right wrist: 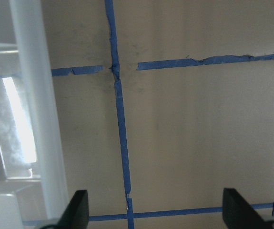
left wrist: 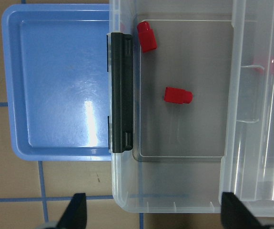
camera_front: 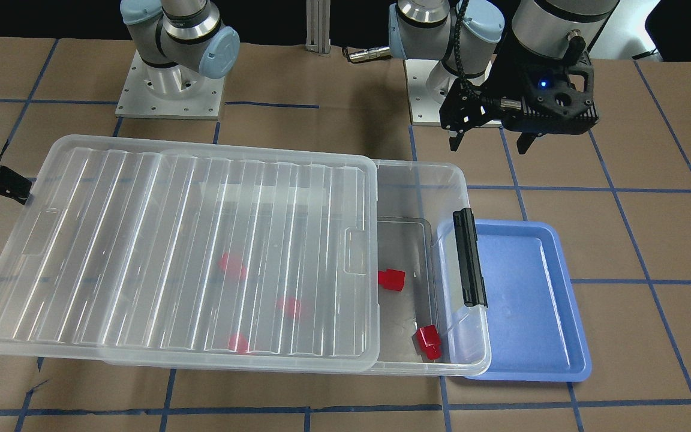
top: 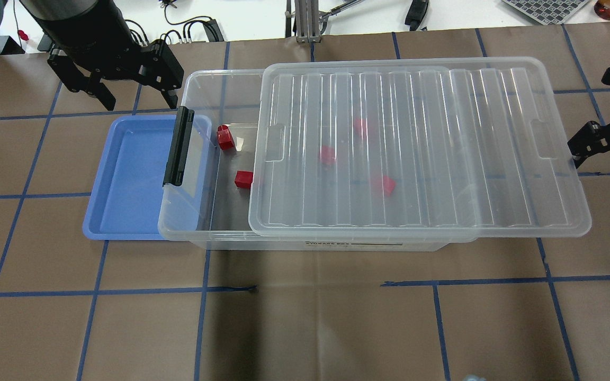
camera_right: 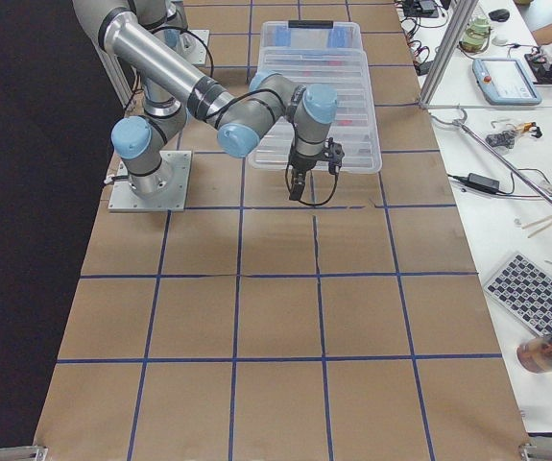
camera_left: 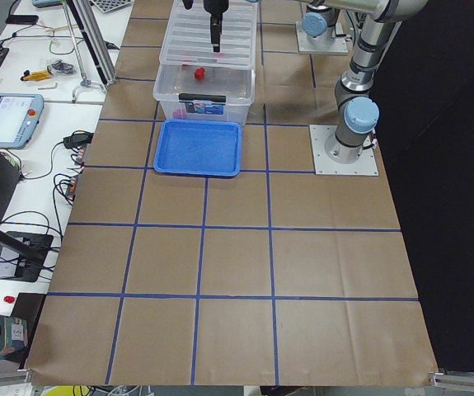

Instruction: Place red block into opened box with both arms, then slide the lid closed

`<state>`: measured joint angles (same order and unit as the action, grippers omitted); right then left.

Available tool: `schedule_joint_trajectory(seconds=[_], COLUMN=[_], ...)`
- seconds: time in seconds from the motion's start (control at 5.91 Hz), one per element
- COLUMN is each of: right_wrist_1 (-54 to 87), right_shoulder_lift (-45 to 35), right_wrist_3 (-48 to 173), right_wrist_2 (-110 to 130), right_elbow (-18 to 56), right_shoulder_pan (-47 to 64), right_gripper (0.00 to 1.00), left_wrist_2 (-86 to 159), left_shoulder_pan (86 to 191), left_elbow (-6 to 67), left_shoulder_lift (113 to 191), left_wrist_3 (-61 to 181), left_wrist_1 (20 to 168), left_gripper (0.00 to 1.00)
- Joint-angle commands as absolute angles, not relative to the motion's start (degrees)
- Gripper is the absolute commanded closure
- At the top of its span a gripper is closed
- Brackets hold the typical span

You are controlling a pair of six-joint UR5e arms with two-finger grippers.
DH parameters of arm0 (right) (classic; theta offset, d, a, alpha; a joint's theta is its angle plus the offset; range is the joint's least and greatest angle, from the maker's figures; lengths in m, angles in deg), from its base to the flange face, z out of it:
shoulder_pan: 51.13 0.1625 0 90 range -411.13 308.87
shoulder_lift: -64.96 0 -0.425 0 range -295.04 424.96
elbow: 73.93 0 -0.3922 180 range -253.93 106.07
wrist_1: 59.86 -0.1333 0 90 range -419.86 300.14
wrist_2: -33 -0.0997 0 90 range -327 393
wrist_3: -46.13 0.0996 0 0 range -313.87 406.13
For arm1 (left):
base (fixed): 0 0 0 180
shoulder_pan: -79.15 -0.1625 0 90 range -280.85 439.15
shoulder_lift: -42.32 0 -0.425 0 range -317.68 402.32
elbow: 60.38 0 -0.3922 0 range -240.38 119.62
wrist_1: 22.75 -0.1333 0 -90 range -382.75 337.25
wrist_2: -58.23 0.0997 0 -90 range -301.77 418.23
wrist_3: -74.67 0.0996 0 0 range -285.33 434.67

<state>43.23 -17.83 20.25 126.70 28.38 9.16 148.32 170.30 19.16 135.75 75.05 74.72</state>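
The lid (top: 442,159) lay over most of the box (top: 215,84), leaving only the end by the black latch bar (top: 179,145) uncovered. In that open strip sat one red block (top: 225,138) near the latch and a second red block (top: 243,179) at the lid's edge; three more showed blurred beneath the lid. The left pincer (top: 138,100) hung above the bench (top: 305,328) beside the box's latch end, jaws spread and empty. The right pincer (right wrist: 156,214), likewise spread and empty, sat just beside the lid's far short end. A blue tray (top: 125,174) lay against the latch end.
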Motion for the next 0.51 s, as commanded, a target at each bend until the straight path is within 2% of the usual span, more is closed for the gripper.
schedule_joint_trajectory(seconds=[0.0,0.34], right_wrist_1=[43.2,43.2], right_shoulder_lift=[-17.8,-17.8], right_wrist_3=[20.2,20.3], right_wrist_2=[126.6,126.6], right_elbow=[28.4,28.4], right_shoulder_pan=[10.6,12.1], right_gripper=[0.0,0.0], left_wrist_2=[148.3,148.3], left_shoulder_pan=[170.3,170.3], left_elbow=[19.2,19.2], left_shoulder_lift=[135.7,135.7], left_wrist_3=[75.0,75.1], left_wrist_1=[74.7,74.7], left_gripper=[0.02,0.02])
